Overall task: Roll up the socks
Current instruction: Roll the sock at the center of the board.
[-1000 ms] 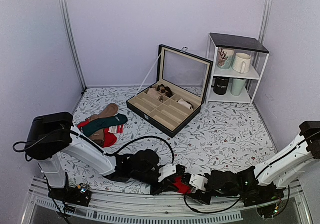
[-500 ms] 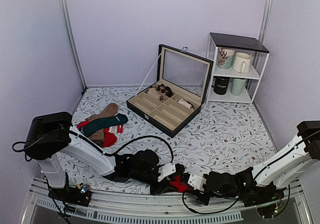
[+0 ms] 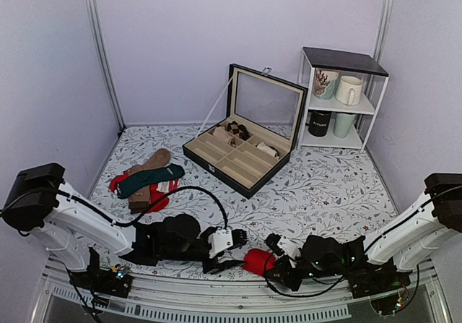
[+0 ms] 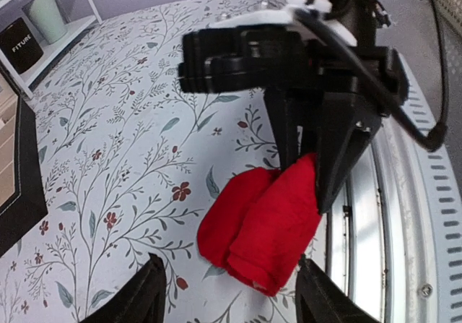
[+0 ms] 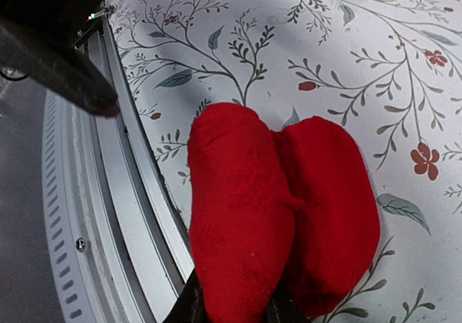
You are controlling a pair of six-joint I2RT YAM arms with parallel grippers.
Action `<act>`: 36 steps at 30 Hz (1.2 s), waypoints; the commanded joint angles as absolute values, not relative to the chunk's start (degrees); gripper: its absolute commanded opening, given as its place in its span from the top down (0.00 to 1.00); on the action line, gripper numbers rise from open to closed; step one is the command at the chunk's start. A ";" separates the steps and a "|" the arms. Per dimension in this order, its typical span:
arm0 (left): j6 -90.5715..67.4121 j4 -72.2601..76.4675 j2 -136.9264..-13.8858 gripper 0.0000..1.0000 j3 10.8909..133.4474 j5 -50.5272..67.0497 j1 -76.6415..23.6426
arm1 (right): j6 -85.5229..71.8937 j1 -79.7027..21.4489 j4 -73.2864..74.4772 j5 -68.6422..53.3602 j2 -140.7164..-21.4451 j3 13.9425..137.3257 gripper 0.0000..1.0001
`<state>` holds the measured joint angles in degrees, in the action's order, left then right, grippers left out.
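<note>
The red fuzzy socks lie as a folded bundle at the table's near edge, between the two arms. The beige cuff is hidden. In the left wrist view the bundle shows two red lobes. My right gripper is shut on the bundle's right end; in the right wrist view its fingers clamp the left lobe of the socks. My left gripper is open and empty, just left of the bundle and not touching it. Its fingertips stand wide apart.
A pile of other socks lies at the left. An open black compartment box stands mid-table. A white shelf with mugs is at the back right. The metal front rail runs right beside the bundle.
My left gripper has let go of the red socks, opened and drawn back to the left. The right gripper keeps its hold on the bundle.
</note>
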<state>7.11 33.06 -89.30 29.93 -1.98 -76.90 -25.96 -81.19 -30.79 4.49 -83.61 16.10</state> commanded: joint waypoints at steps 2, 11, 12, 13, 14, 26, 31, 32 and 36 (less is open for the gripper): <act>11.05 35.98 -93.62 0.39 32.00 0.73 -78.30 | -33.39 -78.39 -24.92 -6.99 -87.15 13.54 0.80; 11.20 37.66 -98.63 0.42 32.87 3.74 -78.31 | -36.40 -76.53 -24.45 -11.38 -92.48 14.41 0.81; 11.02 37.67 -98.97 0.44 32.87 3.93 -78.31 | -36.47 -76.44 -24.51 -11.69 -92.98 14.46 0.81; 10.90 37.67 -99.29 0.48 32.94 4.24 -78.27 | -36.64 -76.32 -24.52 -11.91 -93.29 14.49 0.81; 10.82 37.57 -99.80 0.52 33.02 4.23 -78.31 | -36.71 -76.23 -24.61 -12.21 -93.60 14.58 0.81; 7.13 29.20 -103.53 1.00 36.91 6.83 -77.90 | -37.21 -74.61 -22.30 -14.16 -92.97 15.80 0.78; 2.61 20.34 -106.58 1.00 39.30 8.51 -76.73 | -34.00 -74.45 -14.90 -8.53 -86.13 18.13 0.51; 1.52 19.03 -107.32 1.00 39.55 8.94 -76.56 | -33.23 -74.49 -13.33 -6.65 -83.21 18.53 0.43; -1.07 16.29 -109.63 1.00 39.73 11.21 -76.06 | -30.48 -74.36 -9.18 -0.38 -72.63 18.81 0.24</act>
